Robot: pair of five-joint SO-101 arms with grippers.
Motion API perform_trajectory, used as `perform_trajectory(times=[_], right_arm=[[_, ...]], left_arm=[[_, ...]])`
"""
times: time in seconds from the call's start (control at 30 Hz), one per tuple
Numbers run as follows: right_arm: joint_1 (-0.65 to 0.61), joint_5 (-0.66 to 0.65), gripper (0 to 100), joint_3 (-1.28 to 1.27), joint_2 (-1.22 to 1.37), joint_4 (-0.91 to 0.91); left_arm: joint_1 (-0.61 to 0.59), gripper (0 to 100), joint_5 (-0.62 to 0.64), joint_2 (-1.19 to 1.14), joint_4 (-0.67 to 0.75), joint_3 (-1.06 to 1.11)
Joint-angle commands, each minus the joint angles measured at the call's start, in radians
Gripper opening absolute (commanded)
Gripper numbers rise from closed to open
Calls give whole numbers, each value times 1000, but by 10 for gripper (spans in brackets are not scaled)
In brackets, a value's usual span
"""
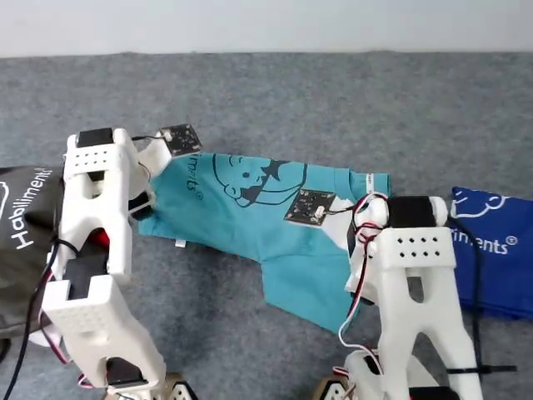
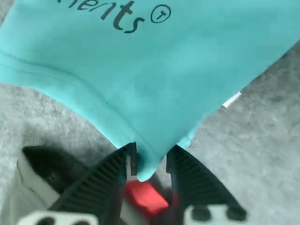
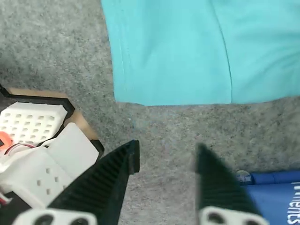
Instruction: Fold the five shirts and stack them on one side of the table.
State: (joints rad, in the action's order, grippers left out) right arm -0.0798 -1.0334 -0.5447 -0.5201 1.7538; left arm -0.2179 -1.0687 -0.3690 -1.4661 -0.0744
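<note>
A teal shirt [image 1: 275,225] with a dark print lies spread across the middle of the grey table [image 1: 333,108]. My left gripper [image 2: 150,161] is partly open at a corner of the teal shirt [image 2: 154,70], the cloth loose between its black fingers [image 2: 119,168]. In the high view that gripper [image 1: 143,207] sits at the shirt's left edge. My right gripper [image 3: 168,157] stands open just above bare table, short of a hem of the teal shirt [image 3: 187,51] and holding nothing. The right arm [image 1: 408,250] is at the shirt's right side.
A black shirt [image 1: 29,225] lies at the table's left edge under the left arm. A blue shirt [image 1: 491,250] lies at the right edge, its corner [image 3: 276,197] close to my right gripper. A white perforated arm part [image 3: 28,122] is nearby.
</note>
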Motion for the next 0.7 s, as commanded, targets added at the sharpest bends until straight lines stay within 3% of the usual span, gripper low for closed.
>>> perform_trajectory(times=[0.0,0.13,0.33,0.47,0.57,0.67], right_arm=[[13,11,298,9,-36,36],[12,11,226,25,-27,-15],[13,11,98,40,-19,-232],[15,20,45,43,73,-361],[15,141,35,72,176,-423],[12,281,35,172,298,-424]], left_arm=[[-26,115,-3,26,-68,-101],[-48,112,32,26,-77,-197],[-51,109,31,26,-190,-357],[-51,30,31,25,-244,-437],[-55,16,51,25,-249,-443],[-60,15,195,25,-247,-455]])
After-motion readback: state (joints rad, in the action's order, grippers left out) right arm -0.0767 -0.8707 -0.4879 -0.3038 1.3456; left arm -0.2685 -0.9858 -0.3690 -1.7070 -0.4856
